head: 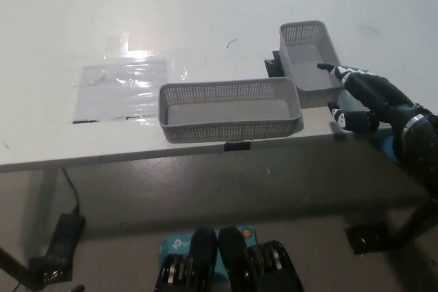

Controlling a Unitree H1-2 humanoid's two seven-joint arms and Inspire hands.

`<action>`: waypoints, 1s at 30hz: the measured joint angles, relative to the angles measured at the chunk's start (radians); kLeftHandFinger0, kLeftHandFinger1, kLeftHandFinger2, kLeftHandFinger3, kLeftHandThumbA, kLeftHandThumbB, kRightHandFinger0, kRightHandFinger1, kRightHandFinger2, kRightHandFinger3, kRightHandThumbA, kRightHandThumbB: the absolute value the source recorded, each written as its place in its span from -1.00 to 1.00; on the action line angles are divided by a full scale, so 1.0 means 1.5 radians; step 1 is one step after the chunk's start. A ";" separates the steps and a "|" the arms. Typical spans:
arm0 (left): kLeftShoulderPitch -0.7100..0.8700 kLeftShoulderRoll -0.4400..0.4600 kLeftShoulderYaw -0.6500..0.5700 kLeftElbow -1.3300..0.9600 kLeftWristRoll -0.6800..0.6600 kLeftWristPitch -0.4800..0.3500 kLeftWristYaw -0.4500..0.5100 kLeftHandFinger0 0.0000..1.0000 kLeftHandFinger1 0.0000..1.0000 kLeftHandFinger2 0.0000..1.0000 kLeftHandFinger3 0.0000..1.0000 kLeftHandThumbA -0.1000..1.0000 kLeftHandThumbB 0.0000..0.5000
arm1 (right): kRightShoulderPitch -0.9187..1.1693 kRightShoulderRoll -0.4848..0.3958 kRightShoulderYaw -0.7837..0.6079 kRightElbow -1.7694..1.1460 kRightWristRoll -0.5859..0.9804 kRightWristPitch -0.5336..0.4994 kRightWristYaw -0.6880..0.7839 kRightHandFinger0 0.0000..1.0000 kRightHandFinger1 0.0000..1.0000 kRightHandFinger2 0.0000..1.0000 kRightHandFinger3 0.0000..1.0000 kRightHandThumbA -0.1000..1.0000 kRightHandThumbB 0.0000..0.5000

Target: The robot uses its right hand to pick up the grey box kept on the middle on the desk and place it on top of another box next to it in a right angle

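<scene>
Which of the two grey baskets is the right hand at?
The far, right-hand basket, set lengthwise away from the robot. The right hand reaches over its right wall; the wide basket sits apart, left.

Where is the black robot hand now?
In the head view, the right robot hand is at the right, open, against the right wall of the smaller grey box.

white desk (205, 5) with a clear plastic sheet (123, 87) lying flat on its left part, pretty shiny under the light. a few thin dark squiggles on the desktop, can't tell what. under the desk a black power adapter (65, 234) on the floor with its cable (70, 189) running up.
</scene>
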 measured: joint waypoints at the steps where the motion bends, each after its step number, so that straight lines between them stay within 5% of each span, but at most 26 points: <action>1: 0.001 0.000 0.000 0.000 0.000 0.000 -0.001 -0.99 -0.94 -0.99 -0.90 1.00 -0.09 | -0.003 0.000 0.000 0.013 0.001 -0.008 0.000 1.00 1.00 1.00 1.00 -0.26 0.65; 7: 0.002 0.000 0.002 -0.001 0.003 0.001 -0.004 -1.00 -0.97 -1.00 -0.93 0.94 -0.11 | -0.022 0.014 0.000 0.028 0.000 -0.027 0.000 1.00 1.00 1.00 1.00 -0.25 0.67; 11: 0.003 0.000 0.002 -0.002 0.003 0.001 -0.005 -0.99 -0.94 -0.98 -0.92 0.97 0.08 | -0.028 0.025 0.009 0.033 -0.003 -0.041 0.000 1.00 1.00 1.00 1.00 -0.27 0.63; 15: 0.005 0.000 0.002 -0.004 0.004 0.001 -0.005 -1.00 -0.96 -1.00 -0.95 0.94 -0.07 | -0.031 0.029 0.020 0.040 -0.016 -0.055 -0.002 1.00 1.00 1.00 1.00 -0.32 0.63; 19: 0.009 0.000 0.002 -0.003 0.004 -0.002 -0.005 -1.00 -1.00 -1.00 -1.00 1.00 0.12 | -0.035 0.027 0.028 0.038 -0.041 -0.073 -0.007 1.00 1.00 1.00 1.00 -0.32 0.62; 23: 0.009 0.000 0.002 -0.004 0.005 -0.002 -0.005 -1.00 -1.00 -1.00 -0.99 1.00 0.07 | -0.038 0.024 0.029 0.038 -0.058 -0.092 -0.008 1.00 1.00 1.00 1.00 -0.38 0.78; 30: 0.010 0.000 0.004 -0.004 0.005 -0.003 -0.006 -1.00 -0.96 -0.98 -0.99 0.98 0.19 | -0.038 0.016 0.029 0.041 -0.080 -0.102 -0.008 1.00 1.00 1.00 1.00 -0.28 0.69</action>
